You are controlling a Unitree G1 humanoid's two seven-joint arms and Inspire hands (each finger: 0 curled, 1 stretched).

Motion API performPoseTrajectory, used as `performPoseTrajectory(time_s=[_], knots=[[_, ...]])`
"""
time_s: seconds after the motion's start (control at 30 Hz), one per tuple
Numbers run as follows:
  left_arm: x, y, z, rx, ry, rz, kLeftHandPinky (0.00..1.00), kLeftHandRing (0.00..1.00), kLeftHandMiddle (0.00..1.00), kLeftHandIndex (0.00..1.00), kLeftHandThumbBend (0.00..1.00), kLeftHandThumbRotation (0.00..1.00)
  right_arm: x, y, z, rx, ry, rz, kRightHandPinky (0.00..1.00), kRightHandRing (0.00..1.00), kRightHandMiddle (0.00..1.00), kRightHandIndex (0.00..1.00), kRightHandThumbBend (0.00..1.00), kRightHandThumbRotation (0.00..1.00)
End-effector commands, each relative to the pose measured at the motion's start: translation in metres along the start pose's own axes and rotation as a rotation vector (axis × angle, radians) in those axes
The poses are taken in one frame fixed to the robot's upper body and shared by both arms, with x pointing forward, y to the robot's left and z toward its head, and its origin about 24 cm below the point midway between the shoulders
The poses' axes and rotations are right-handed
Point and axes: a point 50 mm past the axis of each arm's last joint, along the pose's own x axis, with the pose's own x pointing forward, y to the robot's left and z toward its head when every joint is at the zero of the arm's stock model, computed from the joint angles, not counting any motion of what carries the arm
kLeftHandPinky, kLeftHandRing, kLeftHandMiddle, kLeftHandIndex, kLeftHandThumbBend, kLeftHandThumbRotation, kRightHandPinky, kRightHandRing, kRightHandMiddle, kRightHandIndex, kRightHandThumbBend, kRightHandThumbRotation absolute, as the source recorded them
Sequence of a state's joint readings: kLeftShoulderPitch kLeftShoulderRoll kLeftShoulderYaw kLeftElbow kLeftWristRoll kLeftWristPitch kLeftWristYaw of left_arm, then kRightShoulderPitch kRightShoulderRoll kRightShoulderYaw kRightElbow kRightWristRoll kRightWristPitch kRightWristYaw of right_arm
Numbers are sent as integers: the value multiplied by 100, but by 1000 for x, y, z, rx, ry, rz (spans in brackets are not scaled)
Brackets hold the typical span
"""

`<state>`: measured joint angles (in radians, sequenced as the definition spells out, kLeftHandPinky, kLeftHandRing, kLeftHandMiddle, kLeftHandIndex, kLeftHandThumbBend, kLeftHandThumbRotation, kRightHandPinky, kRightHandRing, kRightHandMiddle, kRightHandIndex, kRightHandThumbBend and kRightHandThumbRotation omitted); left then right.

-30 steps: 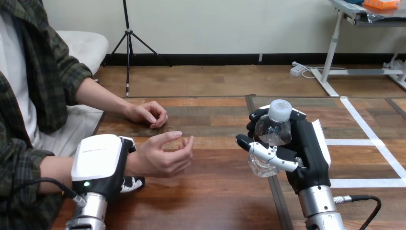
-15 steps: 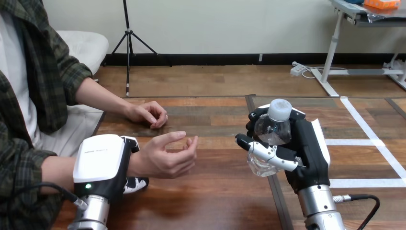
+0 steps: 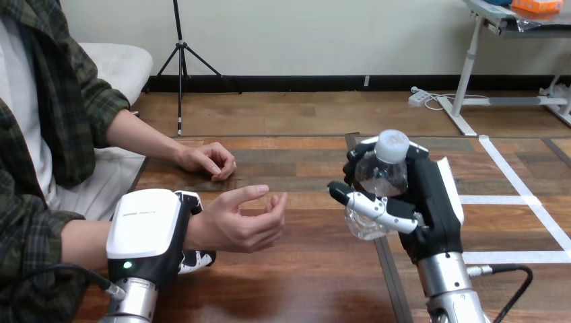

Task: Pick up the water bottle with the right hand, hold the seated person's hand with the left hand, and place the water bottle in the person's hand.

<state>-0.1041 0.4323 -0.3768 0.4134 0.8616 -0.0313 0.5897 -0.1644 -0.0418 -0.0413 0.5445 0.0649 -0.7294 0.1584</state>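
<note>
Wooden table [image 3: 303,269] planks are stretching across the scene. At left, the left hand [image 3: 145,232] is wrapping its fingers [image 3: 195,258] round the person's wrist [image 3: 196,232], and the person's hand [image 3: 242,219] is waiting thumb-up and cupped, well apart from the bottle. At right, the right hand [image 3: 434,202] is clasping the water bottle [image 3: 380,178] round its body, thumb across the front, white cap [image 3: 392,142] pointing up and leaning slightly. Clear, thin-walled and seemingly near empty, it is probably weighing little, denting under pressure and slipping easily; a gentle mid-body hold is suiting it best.
</note>
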Motion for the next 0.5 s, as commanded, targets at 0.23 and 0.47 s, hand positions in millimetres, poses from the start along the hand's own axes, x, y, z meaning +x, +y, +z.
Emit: performPoseTrajectory(time_s=[0.23, 0.47], knots=[[10, 20, 16, -24, -91, 115, 26, 28, 32, 33, 84, 0, 39, 12, 40, 8, -204, 36, 36, 41, 46, 47, 74, 0], [9, 21, 18, -26, -111, 130, 25, 28, 31, 32, 83, 0, 42, 16, 45, 24, -223, 43, 36, 41, 46, 47, 75, 0]])
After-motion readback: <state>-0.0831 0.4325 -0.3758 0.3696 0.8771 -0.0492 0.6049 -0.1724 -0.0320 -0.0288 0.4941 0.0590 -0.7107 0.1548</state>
